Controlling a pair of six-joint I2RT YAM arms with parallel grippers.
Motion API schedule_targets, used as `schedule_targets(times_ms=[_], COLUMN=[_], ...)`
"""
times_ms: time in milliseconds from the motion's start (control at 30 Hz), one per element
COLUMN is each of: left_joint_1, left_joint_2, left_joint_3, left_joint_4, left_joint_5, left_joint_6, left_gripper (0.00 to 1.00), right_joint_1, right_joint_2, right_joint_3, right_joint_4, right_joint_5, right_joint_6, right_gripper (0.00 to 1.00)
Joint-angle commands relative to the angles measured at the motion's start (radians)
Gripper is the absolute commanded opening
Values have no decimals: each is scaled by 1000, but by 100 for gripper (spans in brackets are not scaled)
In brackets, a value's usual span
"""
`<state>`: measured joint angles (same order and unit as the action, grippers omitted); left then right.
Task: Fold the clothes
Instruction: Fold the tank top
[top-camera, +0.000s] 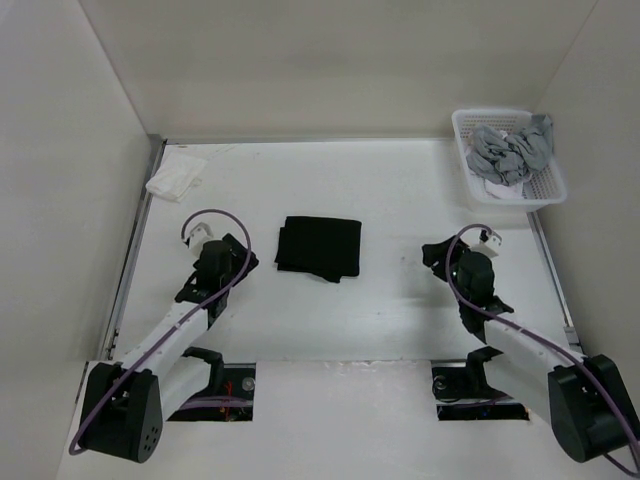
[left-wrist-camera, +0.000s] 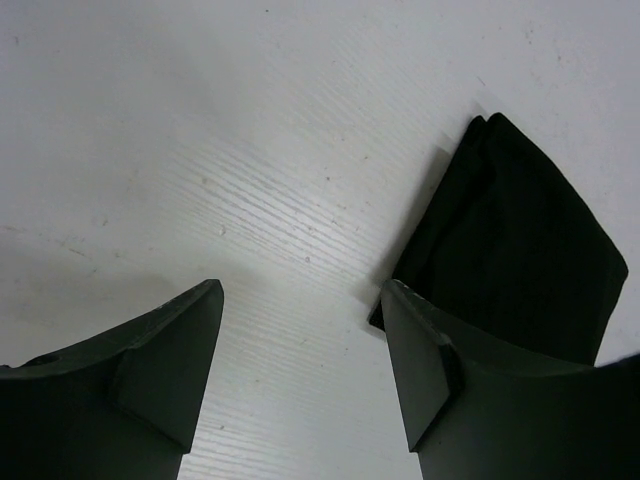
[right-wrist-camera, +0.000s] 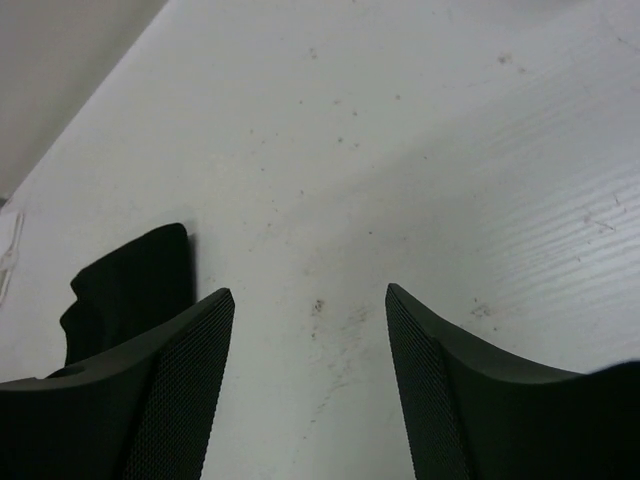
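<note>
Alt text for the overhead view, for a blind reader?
A black garment, folded into a neat rectangle, lies on a white table between two robot arms; the left gripper and right gripper sit either side, not touching it. A white basket of grey clothes stands in the far right corner, a small white cloth in the far left.

Bright, even overhead light leaves soft shadows on the white table (top-camera: 400, 300), and the black garment (top-camera: 319, 248) shows little detail.

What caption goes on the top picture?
Folded black garment lies on the table between open left gripper and open right gripper.
</note>
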<state>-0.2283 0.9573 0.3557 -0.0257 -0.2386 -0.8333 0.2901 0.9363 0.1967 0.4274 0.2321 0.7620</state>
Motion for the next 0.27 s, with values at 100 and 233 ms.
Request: schedule_targets(times_ms=[100, 233], left_joint_1=[-21, -32], left_joint_2=[47, 69], left_joint_3=[61, 58], left_joint_4=[84, 105], left_joint_5=[22, 18], left_joint_6=[25, 39], left_gripper=[62, 64], right_joint_1=[-10, -6], right_joint_2=[16, 30], right_joint_3=[7, 12], right_joint_4=[42, 45], right_joint_5=[-25, -25], right_joint_6=[19, 14], right_gripper=[50, 52])
